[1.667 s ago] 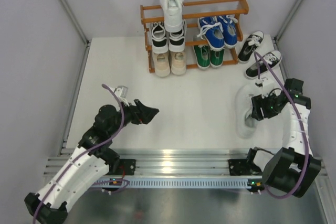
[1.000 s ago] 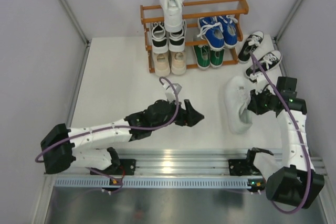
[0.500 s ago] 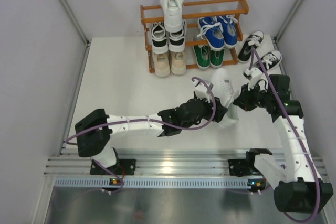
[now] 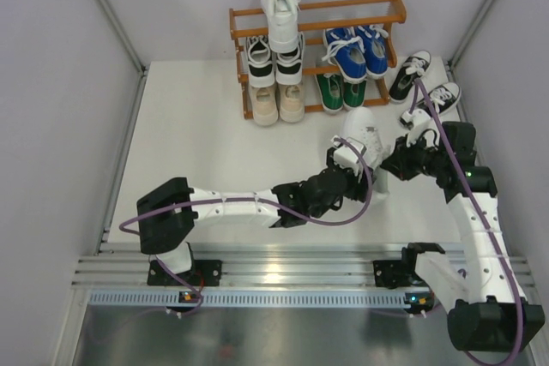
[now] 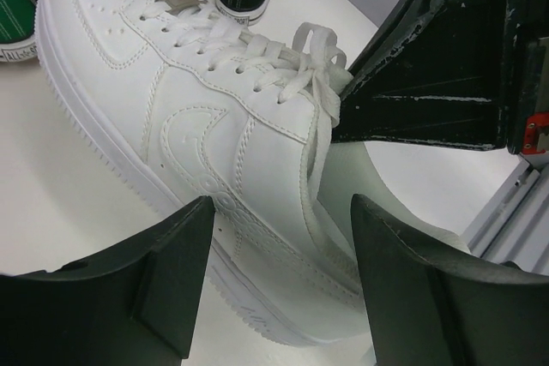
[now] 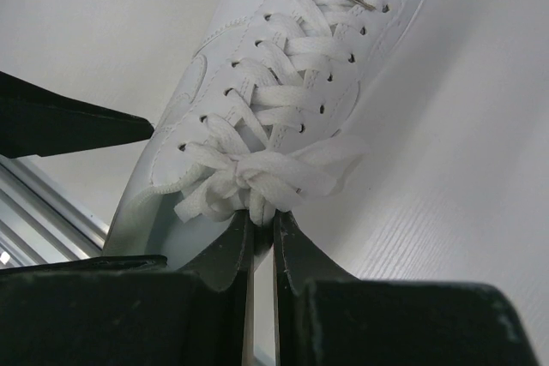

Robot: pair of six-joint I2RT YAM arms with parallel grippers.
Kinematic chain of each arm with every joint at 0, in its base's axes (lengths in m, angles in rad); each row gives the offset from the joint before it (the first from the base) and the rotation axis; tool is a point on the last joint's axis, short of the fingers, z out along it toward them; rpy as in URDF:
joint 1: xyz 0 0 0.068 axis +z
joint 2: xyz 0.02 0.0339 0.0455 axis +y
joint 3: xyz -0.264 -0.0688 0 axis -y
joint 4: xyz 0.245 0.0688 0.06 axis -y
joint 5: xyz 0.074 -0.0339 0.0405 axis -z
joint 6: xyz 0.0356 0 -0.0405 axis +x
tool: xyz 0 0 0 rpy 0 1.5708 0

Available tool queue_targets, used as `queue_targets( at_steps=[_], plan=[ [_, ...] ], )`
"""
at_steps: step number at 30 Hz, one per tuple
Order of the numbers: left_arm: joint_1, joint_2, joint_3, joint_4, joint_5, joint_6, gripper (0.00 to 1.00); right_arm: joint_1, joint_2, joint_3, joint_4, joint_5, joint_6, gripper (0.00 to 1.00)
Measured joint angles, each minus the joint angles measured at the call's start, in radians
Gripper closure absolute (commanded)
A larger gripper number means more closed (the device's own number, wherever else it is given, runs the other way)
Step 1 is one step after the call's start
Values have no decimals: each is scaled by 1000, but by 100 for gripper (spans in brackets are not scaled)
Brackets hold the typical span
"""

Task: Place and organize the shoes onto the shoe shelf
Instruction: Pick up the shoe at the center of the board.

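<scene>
A white shoe [image 4: 363, 136] hangs in front of the shoe shelf [image 4: 317, 30], toe towards the shelf. My right gripper [image 6: 262, 222] is shut on its tongue just under the lace knot [image 6: 257, 179]; in the top view my right gripper [image 4: 389, 165] is at the shoe's heel end. My left gripper [image 5: 279, 276] is open, its fingers [image 5: 171, 285] straddling the side of the white shoe [image 5: 214, 126] near the heel without clearly touching it. From above, my left gripper [image 4: 352, 176] is just left of the shoe.
The shelf holds a second white shoe [image 4: 281, 8] on end at top left, a black pair [image 4: 274, 57], a beige pair [image 4: 279, 102], a blue pair [image 4: 356, 51] and a green pair [image 4: 339, 90]. Another black pair [image 4: 425, 83] lies on the table right of the shelf.
My right gripper has carried the white shoe left and towards the shelf. My left arm has stretched right across the table to the shoe, and its jaws have narrowed a little.
</scene>
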Motion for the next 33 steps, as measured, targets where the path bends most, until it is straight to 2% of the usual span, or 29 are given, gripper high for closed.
queue_targets(
  at_steps=[12,18,24,27,28,30,33],
  plan=[
    [-1,2,32,26,-7,82,33,2,-12,-8,8,-6,7,100],
    [-1,6,40,28,-23,132,45,4,-14,-9,8,-6,7,100],
    [-1,69,112,22,-71,208,47,4,-27,-9,8,-14,7,100],
    [-1,101,138,18,-93,246,56,4,-28,-14,8,-6,6,100],
    [-1,111,147,13,-102,255,75,4,-28,-14,9,-3,6,100],
    [-2,126,167,-3,-123,273,92,4,-29,-15,10,2,7,100],
    [-2,138,176,-18,-142,291,100,4,-34,-21,10,-2,12,100]
  ],
)
